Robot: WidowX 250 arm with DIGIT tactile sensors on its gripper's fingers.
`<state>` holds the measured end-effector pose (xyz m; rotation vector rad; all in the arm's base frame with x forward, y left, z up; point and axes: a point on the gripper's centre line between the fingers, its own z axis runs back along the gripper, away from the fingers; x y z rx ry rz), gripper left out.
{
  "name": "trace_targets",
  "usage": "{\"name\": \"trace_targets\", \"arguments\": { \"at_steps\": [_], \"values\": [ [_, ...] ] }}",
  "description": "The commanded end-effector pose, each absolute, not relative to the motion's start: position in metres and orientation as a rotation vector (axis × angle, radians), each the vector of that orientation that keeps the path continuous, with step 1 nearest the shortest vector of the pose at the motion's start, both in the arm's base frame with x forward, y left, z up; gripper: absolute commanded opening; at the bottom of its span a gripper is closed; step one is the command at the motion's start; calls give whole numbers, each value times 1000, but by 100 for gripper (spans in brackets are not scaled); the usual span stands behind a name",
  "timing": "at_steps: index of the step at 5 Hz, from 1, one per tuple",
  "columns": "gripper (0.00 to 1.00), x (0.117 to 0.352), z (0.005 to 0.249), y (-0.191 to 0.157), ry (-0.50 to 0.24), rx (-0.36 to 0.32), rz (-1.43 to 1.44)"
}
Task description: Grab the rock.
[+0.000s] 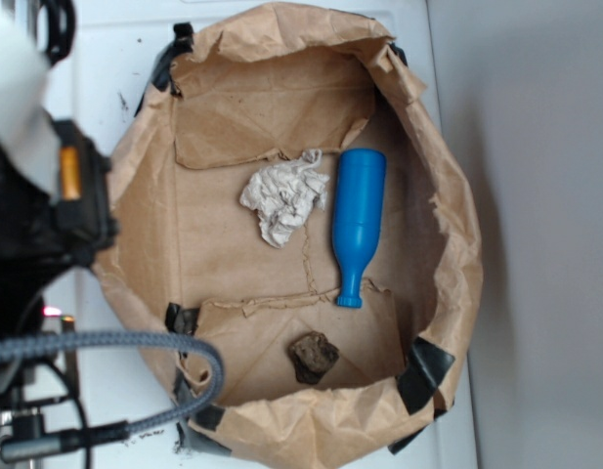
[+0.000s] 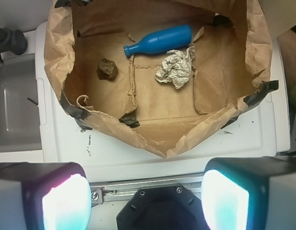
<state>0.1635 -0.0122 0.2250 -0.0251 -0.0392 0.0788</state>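
Wrist view, left to right: rock (image 2: 107, 69) at left of brown paper tray (image 2: 61, 57), lying alone on the floor, nothing touching. Blue bottle (image 2: 158, 41) on its side toward upper centre, cap end nearest the rock but apart. Crumpled paper wad (image 2: 175, 70) just below bottle, right of centre. Black tape patches (image 2: 72, 109) along tray rim. Gripper (image 2: 147, 201) low in frame, outside tray, fingers (image 2: 66, 201) spread wide, holding nothing.

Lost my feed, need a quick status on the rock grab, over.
Gripper open, empty, outside the paper bag. Rock lying free on bag floor. Blue bottle and paper wad nearby, not touching it.
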Motion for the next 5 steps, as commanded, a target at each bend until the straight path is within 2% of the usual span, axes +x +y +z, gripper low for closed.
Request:
{"name": "trace_targets", "arguments": {
  "at_steps": [1,2,3,4,5],
  "values": [
    [100,234,227,4,-201,13,-275],
    [100,259,217,1,-253,2,-443],
    [100,279,187,4,-214,42,-473],
    [100,298,143,-6,-182,36,-593],
    [100,265,109,-35,-167,24,-729]
  ]
}}
